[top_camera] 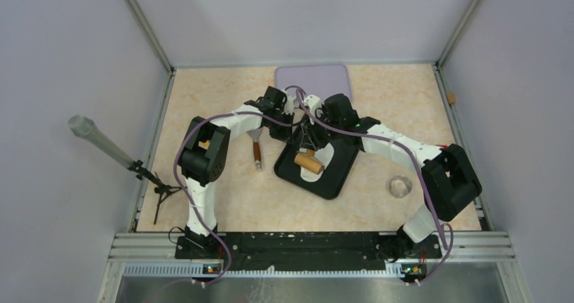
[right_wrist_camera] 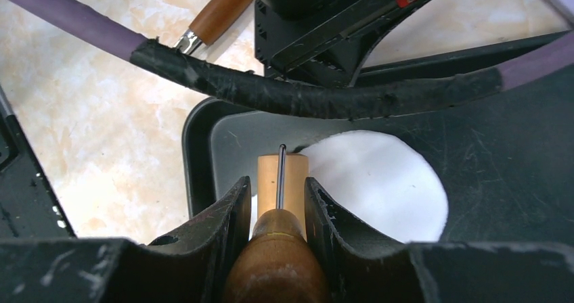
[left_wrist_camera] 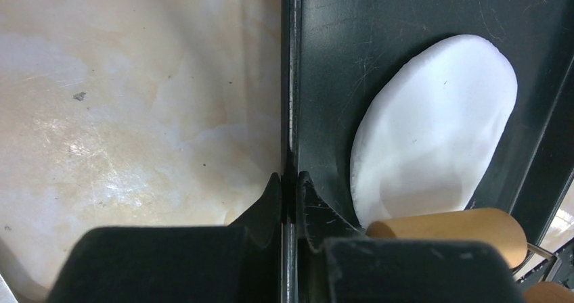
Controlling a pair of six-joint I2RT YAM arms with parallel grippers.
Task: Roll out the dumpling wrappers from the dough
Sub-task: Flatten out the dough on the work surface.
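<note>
Left end effector [left_wrist_camera: 289, 181] clamps black plastic tray [left_wrist_camera: 290, 80] rim; right end effector [right_wrist_camera: 277, 195] grips wooden-handled roller [right_wrist_camera: 282, 174] at edge of flattened white dough [left_wrist_camera: 433, 127]. Best to roll evenly across with the tray pinned.

Bright, even overhead light, soft shadows, mild glare on the table [left_wrist_camera: 88, 124], wrist-view foregrounds blurred

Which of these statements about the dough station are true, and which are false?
1. The left gripper is shut on the rim of the black tray. True.
2. The right gripper holds the scraper. False: it grips the rolling pin; the scraper lies on the table, left of the tray.
3. The dough lies flattened in the tray. True.
4. The glass dish stands inside the tray. False: it stands on the table, right of the tray.
</note>
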